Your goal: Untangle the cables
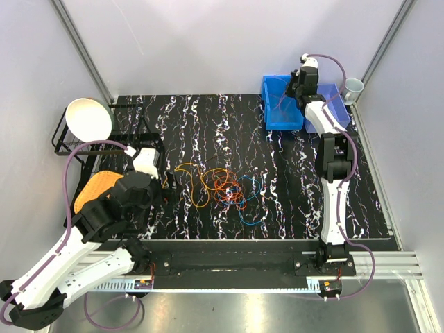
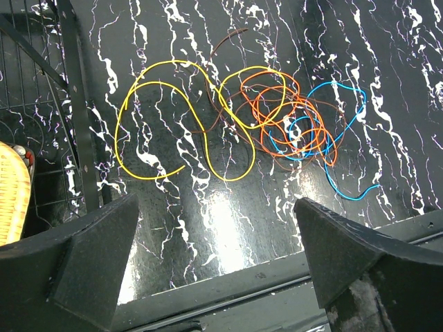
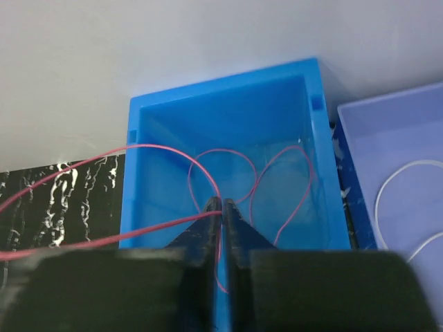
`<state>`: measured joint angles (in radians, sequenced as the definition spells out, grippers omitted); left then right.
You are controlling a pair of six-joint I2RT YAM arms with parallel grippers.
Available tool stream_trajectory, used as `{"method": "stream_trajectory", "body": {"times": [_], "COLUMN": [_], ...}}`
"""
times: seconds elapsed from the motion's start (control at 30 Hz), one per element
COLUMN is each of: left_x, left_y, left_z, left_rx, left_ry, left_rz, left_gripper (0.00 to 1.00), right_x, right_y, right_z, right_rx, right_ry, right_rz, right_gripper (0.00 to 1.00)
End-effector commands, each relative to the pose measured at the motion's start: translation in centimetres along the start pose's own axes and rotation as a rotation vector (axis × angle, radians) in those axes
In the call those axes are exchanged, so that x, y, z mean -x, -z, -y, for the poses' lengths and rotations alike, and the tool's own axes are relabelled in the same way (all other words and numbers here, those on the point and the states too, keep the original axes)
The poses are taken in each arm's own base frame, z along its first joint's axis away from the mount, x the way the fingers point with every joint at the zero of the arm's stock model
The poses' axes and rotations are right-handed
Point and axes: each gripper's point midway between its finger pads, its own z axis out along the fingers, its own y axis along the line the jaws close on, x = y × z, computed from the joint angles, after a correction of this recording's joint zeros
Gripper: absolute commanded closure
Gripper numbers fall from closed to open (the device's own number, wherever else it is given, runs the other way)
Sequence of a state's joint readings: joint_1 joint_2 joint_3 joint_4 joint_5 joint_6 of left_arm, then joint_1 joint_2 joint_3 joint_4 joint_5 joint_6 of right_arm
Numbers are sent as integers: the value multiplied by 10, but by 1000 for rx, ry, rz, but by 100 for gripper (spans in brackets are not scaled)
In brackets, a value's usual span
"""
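L gripper (image 2: 220, 238) hangs over the near side of the table (image 1: 208, 125) w/ jaws spread wide, nothing in them. Just right of it, at mid-table, lies the knot of cables (image 1: 223, 187): yellow wire (image 2: 173, 124) looping out left, orange wire (image 2: 277, 111) bunched in the middle, blue wire (image 2: 339, 138) trailing right, brown strand (image 2: 228, 38) threading thru. R gripper (image 3: 221, 204) is at the far right corner, fingers pinched on a red cable (image 3: 228, 152) whose loops sit inside the blue bin (image 3: 221, 104), the rest running out over the bin's left wall; a paler bin (image 3: 401, 138) just beside it holds a white wire (image 3: 394, 187).
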<state>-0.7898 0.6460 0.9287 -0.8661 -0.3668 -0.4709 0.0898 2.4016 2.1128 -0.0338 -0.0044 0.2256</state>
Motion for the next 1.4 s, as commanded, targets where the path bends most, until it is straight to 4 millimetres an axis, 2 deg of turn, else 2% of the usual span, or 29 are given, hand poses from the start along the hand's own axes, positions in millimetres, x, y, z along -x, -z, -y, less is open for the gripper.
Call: {"method": "stream_trajectory", "body": {"times": [0.0, 0.07, 0.1, 0.2, 0.27, 0.33, 0.37, 0.4, 0.43, 0.47, 0.5, 0.53, 0.57, 0.6, 0.63, 0.67, 0.7, 0.73, 0.77, 0.8, 0.83, 0.87, 0.9, 0.97, 1.03, 1.1, 1.17, 1.37], "left_x": [10, 10, 10, 10, 11, 11, 11, 10, 10, 10, 9, 8, 7, 6, 5, 5, 4, 3, 5, 1, -3, -3, -12, -13, -20, -22, -26, -39], "left_y": [-3, -3, -2, -2, -2, -2, -2, -2, -3, -3, -5, -6, -7, -9, -10, -11, -13, -15, -17, -21, -25, -27, -34, -39, -51, -65, -74, -101], "left_z": [2, 2, 2, 1, 2, 2, 2, 2, 2, 2, 2, 2, 3, 3, 3, 2, 1, -1, -6, -11, -19, -36, -41, -43, -38, -23, -18, 5], "left_rx": [0, -1, -1, 0, -3, -3, -3, -2, 0, -2, 1, 4, 5, 10, 14, 19, 33, 52, 88, 127, 178, 286, 334, 383, 403, 352, 336, 281], "left_ry": [3, 5, 5, 7, 7, 7, 7, 8, 5, 6, 3, 1, -2, -5, -5, -7, -10, -8, 3, 0, 0, 33, 10, 7, 16, 42, 55, 56], "left_rz": [39, 40, 40, 42, 44, 44, 44, 42, 39, 38, 32, 27, 21, 11, 6, 3, -8, -11, -3, -18, -25, 0, -38, -68, -114, -124, -134, -208], "left_gripper": [1, 1, 1, 1, 1, 1, 1, 1, 1, 1, 1, 1, 1, 1, 1, 1, 1, 1, 1, 1, 1, 1, 1, 1, 1, 1, 1, 1], "right_x": [41, 49, 57, 64, 70, 63, 71, 62, 62, 72, 60, 61, 69, 53, 51, 59, 39, 35, 52, 26, 23, 39, 13, -2, -14, -33, -50, -96], "right_y": [16, 21, 26, 39, 49, 58, 67, 70, 74, 86, 89, 94, 107, 110, 116, 130, 134, 140, 156, 162, 170, 186, 193, 214, 227, 246, 262, 295], "right_z": [-9, -10, -11, -6, -9, -8, -13, -15, -18, -22, -23, -23, -28, -28, -28, -38, -34, -37, -43, -39, -43, -52, -50, -57, -62, -66, -69, -86], "right_rx": [-18, -30, -47, -109, -112, -125, -116, -105, -92, -79, -73, -71, -63, -57, -59, -19, -33, -35, -13, -21, -3, 39, 48, 81, 94, 116, 140, 216], "right_ry": [-13, -24, -37, -81, -109, -130, -147, -153, -160, -174, -182, -194, -219, -230, -233, -242, -245, -246, -244, -244, -246, -258, -265, -281, -281, -297, -313, -297], "right_rz": [54, 53, 48, 10, -2, -43, -38, -68, -76, -64, -97, -100, -88, -130, -136, -129, -168, -169, -115, -158, -155, -104, -160, -194, -216, -256, -291, -384], "right_gripper": [58, 27, 22, 8, 7, 6, 6, 6, 6, 6, 6, 6, 5, 4, 4, 4, 4, 4, 4, 4, 4, 4, 4, 4, 5, 5, 5, 5]}}
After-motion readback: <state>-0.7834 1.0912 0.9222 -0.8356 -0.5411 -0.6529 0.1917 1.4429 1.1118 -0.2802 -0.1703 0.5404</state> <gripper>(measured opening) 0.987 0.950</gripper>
